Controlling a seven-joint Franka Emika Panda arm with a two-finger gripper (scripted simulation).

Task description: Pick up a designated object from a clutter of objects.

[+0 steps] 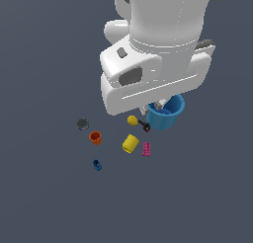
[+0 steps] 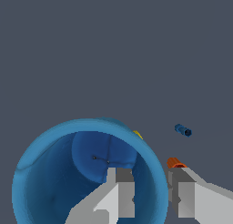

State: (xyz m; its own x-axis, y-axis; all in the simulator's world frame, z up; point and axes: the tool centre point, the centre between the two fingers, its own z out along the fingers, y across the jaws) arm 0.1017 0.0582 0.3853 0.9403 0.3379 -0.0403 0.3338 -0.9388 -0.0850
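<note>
Arm's white body hides only a little of the blue cup [image 1: 167, 114] in the exterior view; the wrist view cuts off its lower rim. Pincer [image 2: 150, 196] straddles the cup wall, one finger [image 2: 119, 193] inside, other outside, open around the rim. Cup mouth faces up toward wrist cam, axis approx. vertical, just beside yellow ball [image 1: 132, 120] on exterior view's right.
</note>
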